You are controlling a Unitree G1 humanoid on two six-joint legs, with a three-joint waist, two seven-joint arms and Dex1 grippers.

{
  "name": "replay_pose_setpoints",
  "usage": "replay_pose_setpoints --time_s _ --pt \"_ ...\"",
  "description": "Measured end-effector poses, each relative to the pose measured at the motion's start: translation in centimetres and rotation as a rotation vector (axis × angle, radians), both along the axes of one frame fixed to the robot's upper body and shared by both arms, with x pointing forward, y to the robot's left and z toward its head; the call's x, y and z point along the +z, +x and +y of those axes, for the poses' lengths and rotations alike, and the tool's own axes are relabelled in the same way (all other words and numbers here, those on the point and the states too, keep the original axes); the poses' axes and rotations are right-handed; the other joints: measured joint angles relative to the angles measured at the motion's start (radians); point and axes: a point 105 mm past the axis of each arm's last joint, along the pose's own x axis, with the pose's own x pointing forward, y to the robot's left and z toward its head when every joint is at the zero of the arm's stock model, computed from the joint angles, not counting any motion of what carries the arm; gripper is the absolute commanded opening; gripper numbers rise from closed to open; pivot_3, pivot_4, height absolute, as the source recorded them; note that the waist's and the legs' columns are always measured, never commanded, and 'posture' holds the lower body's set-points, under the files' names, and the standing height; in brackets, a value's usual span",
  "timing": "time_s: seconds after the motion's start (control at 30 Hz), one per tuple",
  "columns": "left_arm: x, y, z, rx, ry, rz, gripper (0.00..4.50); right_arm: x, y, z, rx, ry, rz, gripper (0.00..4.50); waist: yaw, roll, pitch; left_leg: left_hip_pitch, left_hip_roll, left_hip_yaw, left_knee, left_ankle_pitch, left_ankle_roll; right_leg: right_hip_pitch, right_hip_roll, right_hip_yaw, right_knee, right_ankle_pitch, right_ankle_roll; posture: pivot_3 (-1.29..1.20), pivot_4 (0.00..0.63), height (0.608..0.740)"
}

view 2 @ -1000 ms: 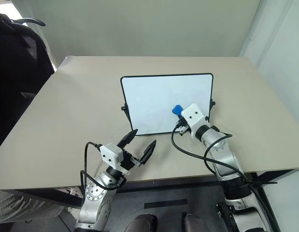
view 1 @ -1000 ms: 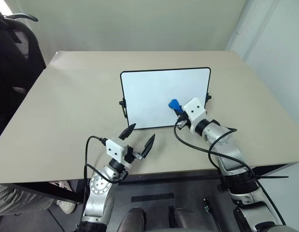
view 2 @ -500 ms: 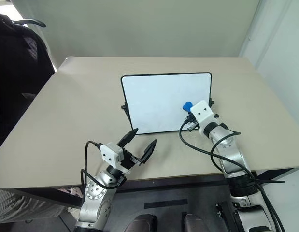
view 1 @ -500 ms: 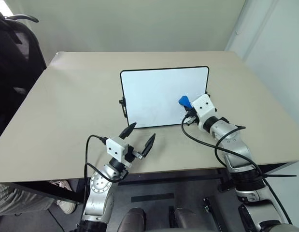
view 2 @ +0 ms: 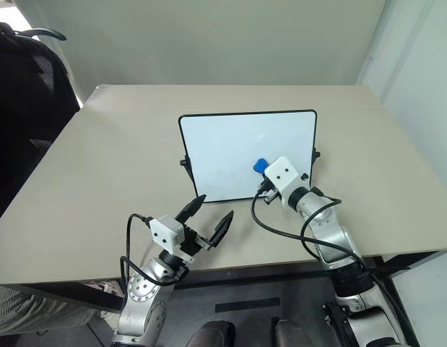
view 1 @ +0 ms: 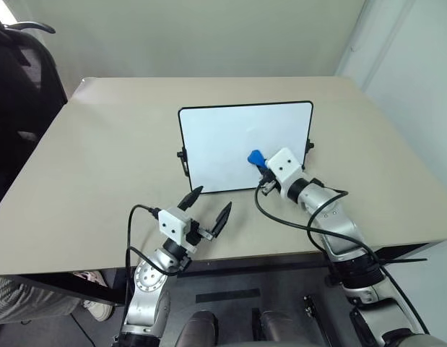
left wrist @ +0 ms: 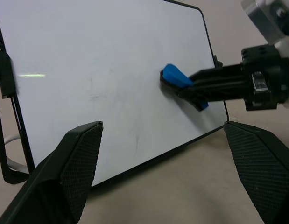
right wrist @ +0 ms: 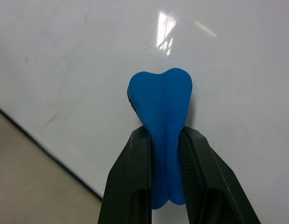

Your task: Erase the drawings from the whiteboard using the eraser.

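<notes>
The whiteboard stands tilted up on the beige table, black-rimmed. Its face carries only faint grey smears, and no drawings are to be seen. My right gripper is shut on the blue eraser, whose tip presses against the board's lower right area. The wrist view shows the eraser squeezed between the black fingers. My left gripper hovers open in front of the board's lower edge, holding nothing, apart from the board.
Small black clips hold the board at its sides. The table stretches wide on the left and behind the board. A dark chair stands off the table's left edge. A wall runs along the right.
My right gripper swept the eraser right across the board, then back left, ending slightly left of where it began. The left gripper has stayed still.
</notes>
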Motion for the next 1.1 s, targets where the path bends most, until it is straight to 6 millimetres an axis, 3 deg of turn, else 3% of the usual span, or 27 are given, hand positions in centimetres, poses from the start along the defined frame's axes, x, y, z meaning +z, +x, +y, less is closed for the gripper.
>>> replay_pose_setpoints --time_s 0.13,0.23,0.4,0.67,0.8,1.0,1.1 --pt "0.1 0.0 0.0 0.001 0.0 -0.003 4.5 0.0 0.3 -1.4 -0.033 -0.015 -0.007 0.48 0.004 0.0 0.0 0.0 0.0 0.0 0.0 0.0 -0.001 0.0 0.0 0.0 0.0 0.0 0.0 0.0 0.15 0.74" --pt "0.1 -0.1 0.0 0.002 0.0 -0.006 4.5 -1.0 -0.1 -2.1 -0.049 -0.029 0.02 0.48 0.003 -0.001 0.0 0.0 0.0 0.0 0.0 0.0 -0.001 0.002 0.0 0.0 0.001 0.0 0.0 0.0 0.15 0.74" --pt "0.2 0.0 0.0 0.001 -0.001 -0.008 4.5 -1.8 -0.4 -1.8 -0.041 -0.029 0.041 0.48 -0.002 0.0 0.0 0.0 0.0 0.0 0.0 0.0 0.0 0.002 0.0 0.0 0.0 0.0 0.001 0.0 0.15 0.74" --pt "0.2 0.0 -0.1 -0.001 -0.002 -0.01 4.5 0.2 0.2 -1.1 -0.029 -0.022 -0.016 0.48 -0.002 0.0 0.0 0.0 0.0 0.0 0.0 0.0 0.0 0.001 0.0 0.0 0.0 0.0 0.001 0.0 0.15 0.74" --pt "0.2 0.0 -0.1 0.0 -0.005 -0.01 4.5 0.2 0.2 -1.1 -0.027 -0.022 -0.016 0.48 0.0 0.0 0.0 0.0 0.0 0.0 0.0 0.0 0.0 0.001 0.0 0.0 0.0 0.0 0.001 0.0 0.15 0.74" --pt "0.3 0.0 -0.2 0.003 -0.009 -0.016 4.5 -2.1 -0.3 -1.6 -0.035 -0.031 0.048 0.48 0.001 0.0 0.0 0.0 0.0 0.0 0.0 0.0 0.0 0.002 0.0 0.0 0.0 -0.001 0.001 0.0 0.15 0.74" --pt "0.3 0.0 -0.2 0.002 -0.007 -0.018 4.5 -2.2 -0.2 -1.8 -0.043 -0.036 0.052 0.48 0.001 0.0 0.0 0.0 0.0 0.0 0.0 0.0 0.0 0.002 0.0 0.0 0.001 0.0 0.001 0.0 0.15 0.74"
